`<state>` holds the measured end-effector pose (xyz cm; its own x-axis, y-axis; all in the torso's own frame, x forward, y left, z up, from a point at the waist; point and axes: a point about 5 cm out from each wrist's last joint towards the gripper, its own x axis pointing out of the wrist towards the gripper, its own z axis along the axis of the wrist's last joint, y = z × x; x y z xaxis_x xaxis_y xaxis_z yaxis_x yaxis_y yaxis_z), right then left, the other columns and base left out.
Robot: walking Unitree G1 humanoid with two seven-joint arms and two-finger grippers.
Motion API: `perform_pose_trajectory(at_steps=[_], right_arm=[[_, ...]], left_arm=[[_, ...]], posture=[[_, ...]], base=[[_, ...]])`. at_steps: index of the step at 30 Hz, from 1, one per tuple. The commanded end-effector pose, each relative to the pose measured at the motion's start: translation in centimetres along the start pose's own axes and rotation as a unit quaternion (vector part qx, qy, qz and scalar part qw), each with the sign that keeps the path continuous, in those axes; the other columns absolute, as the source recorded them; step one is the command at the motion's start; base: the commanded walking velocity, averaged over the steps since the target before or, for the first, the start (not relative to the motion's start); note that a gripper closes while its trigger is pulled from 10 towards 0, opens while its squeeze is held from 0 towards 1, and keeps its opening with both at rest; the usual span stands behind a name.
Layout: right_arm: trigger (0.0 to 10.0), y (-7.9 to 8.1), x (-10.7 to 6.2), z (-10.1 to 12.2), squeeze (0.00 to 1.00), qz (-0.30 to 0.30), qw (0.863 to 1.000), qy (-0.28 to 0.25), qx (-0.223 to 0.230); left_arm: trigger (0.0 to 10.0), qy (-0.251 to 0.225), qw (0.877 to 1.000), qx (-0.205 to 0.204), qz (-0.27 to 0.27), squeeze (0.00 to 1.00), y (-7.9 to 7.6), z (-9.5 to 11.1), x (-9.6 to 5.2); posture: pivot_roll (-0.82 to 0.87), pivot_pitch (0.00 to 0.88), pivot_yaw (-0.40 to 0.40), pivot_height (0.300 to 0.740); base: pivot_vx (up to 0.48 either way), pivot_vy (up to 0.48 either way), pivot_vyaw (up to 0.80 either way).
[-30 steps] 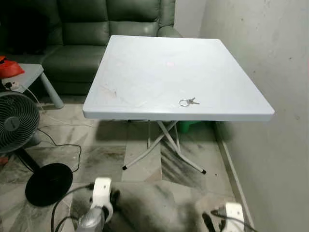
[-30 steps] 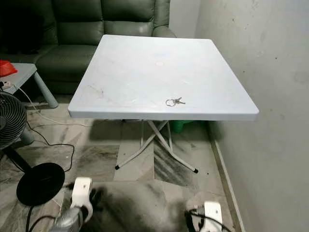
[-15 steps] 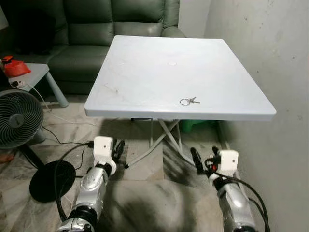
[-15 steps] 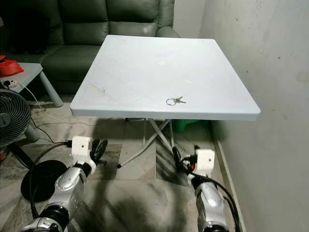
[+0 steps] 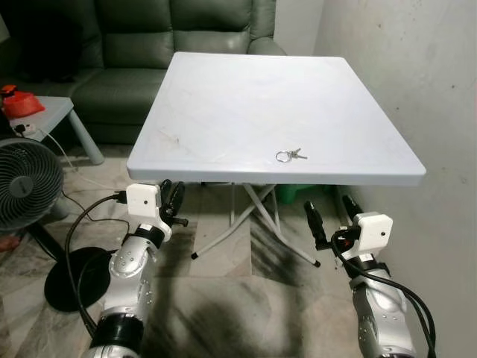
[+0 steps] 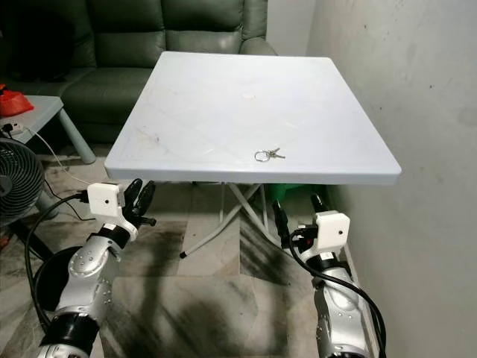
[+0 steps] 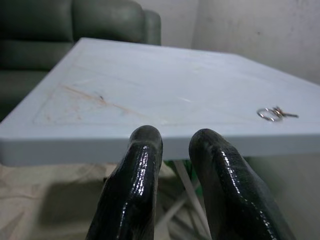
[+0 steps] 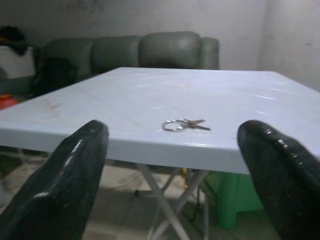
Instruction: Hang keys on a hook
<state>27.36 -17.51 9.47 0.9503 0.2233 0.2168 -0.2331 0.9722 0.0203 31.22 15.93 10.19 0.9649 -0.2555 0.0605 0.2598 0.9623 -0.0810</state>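
- Black fingers of right gripper (image 5: 331, 216) spread wide, holding nothing; raised in front of the near table edge, just above the tabletop level, right of centre.
- Black fingers of left gripper (image 5: 171, 201) nearly together with a narrow gap, holding nothing; sits just in front of the near left corner of the table.
- Keys (image 5: 290, 155) on a ring lie flat on the white folding table (image 5: 223, 97), near the front edge, right of centre; framed between the right gripper's fingers in the right wrist view (image 8: 184, 124).
- Hook not identifiable anywhere; bare wall (image 5: 417, 82) just right of the table.
- Risks, as judged:
  - Flat ring on smooth plastic: fingers likely to skid over it or push it across the tabletop instead of pinching.
  - Position close to the front edge: a nudge toward the robot could drop the keys to the tiled floor (image 5: 223, 298).
  - Descent near the edge: gripper could strike the table rim and jolt the light folding table.
  - Wall near the right arm: little room for the elbow.
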Motion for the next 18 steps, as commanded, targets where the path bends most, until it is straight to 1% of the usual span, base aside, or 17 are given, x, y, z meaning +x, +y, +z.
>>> perform_pose_trajectory(at_steps=[1,2,4,6,7,11,12,13,16,18], right_arm=[[10.0,0.34,0.48,1.42,1.00,0.004,1.000,-0.015,-0.004],[10.0,0.33,0.62,1.76,1.00,0.003,1.000,-0.019,-0.004],[10.0,0.27,0.70,1.92,1.00,0.003,1.000,-0.020,-0.001],[10.0,0.12,0.72,1.99,1.00,0.001,1.000,-0.019,-0.007],[10.0,-0.02,0.64,2.02,1.00,0.000,1.000,-0.014,-0.010],[10.0,-0.10,0.39,2.19,1.00,-0.004,1.000,-0.003,-0.015],[10.0,-0.06,0.32,2.29,0.00,-0.003,1.000,0.000,-0.016],[10.0,-0.05,0.26,2.41,0.00,-0.004,1.000,0.003,-0.017],[10.0,-0.27,0.30,2.29,0.00,-0.009,1.000,0.015,-0.023],[10.0,-0.48,0.35,2.26,0.00,-0.013,0.999,0.019,-0.036]], left_arm=[[10.0,0.011,0.999,0.035,-0.002,0.00,0.05,0.92,-0.13],[10.0,0.008,0.999,0.046,-0.002,0.00,0.10,1.06,-0.20],[10.0,0.008,0.999,0.035,-0.011,0.00,0.04,1.01,-0.24],[10.0,0.007,0.999,0.047,-0.003,0.00,0.26,1.04,-0.34],[10.0,0.018,0.999,0.040,0.004,0.00,0.33,0.92,-0.45],[10.0,0.035,0.999,0.040,0.010,0.00,0.23,0.88,-0.74],[10.0,0.039,0.999,0.035,0.008,0.00,0.11,0.85,-0.82],[10.0,0.039,0.999,0.027,0.008,0.00,-0.02,0.84,-0.93],[10.0,0.045,0.999,0.026,0.006,0.00,-0.11,0.60,-1.02],[10.0,0.060,0.998,0.019,-0.001,0.00,-0.13,0.17,-1.11]], posture=[[-0.14,0.000,0.001,0.740],[-0.14,0.000,0.001,0.740],[-0.14,0.000,0.001,0.740],[-0.14,0.000,0.001,0.740],[-0.14,0.000,0.001,0.740],[-0.14,0.000,-0.001,0.740],[-0.14,0.000,-0.004,0.740],[-0.14,0.000,-0.004,0.740],[-0.14,0.000,-0.008,0.740],[-0.14,0.000,-0.008,0.740]], base=[[0.000,0.000,0.00],[0.000,0.000,0.00],[0.000,0.000,0.00],[0.000,0.000,0.00],[0.000,0.000,0.00],[0.000,0.000,0.00],[0.000,0.000,0.00],[0.000,0.000,0.00],[0.000,0.000,0.00],[0.000,0.000,0.00]])
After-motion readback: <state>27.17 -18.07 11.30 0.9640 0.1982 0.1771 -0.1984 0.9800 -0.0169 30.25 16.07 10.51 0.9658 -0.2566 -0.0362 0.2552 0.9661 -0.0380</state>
